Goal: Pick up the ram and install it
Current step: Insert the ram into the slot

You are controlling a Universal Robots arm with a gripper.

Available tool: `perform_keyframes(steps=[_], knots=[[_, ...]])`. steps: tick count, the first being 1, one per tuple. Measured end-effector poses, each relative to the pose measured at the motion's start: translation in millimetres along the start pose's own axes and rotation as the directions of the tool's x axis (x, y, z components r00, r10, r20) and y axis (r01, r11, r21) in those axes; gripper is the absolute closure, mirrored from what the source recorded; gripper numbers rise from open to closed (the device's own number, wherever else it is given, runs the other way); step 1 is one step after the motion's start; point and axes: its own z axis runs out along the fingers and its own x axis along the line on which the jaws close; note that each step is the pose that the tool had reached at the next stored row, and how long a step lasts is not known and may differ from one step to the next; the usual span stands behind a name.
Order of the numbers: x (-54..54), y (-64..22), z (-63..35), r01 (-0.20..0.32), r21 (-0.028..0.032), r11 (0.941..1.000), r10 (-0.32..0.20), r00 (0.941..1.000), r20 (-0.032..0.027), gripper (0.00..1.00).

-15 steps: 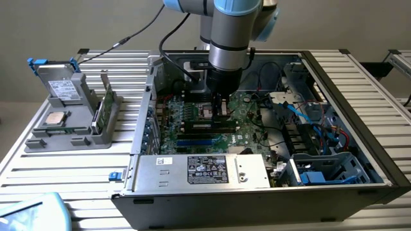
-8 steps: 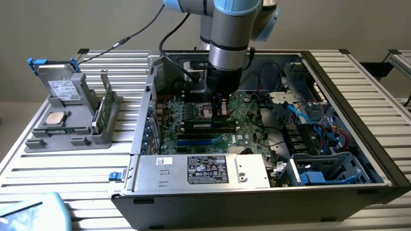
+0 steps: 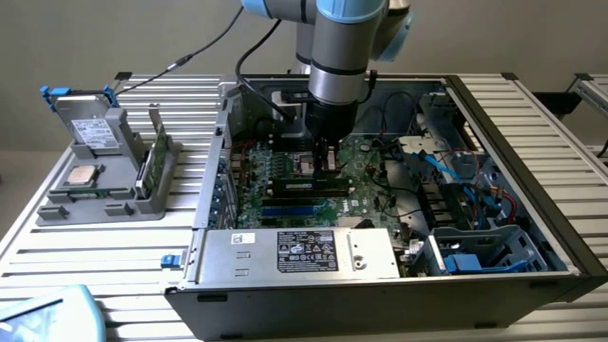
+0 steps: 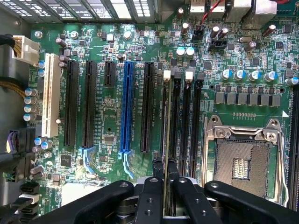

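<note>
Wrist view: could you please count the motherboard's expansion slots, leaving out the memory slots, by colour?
White slot: 1
Black slots: 4
Blue slot: 1
Total: 6

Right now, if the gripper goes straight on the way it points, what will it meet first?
The ram held in the gripper would meet the memory slots first, probably the slot right under it; the depth is unclear.
</note>
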Motion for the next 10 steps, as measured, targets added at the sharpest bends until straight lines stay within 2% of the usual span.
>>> perform_keyframes(steps=[10], knots=[[-0.3,-0.1,1.4,0.000,0.0000,1.0000,0.000,1.0000,0.0001,0.86]])
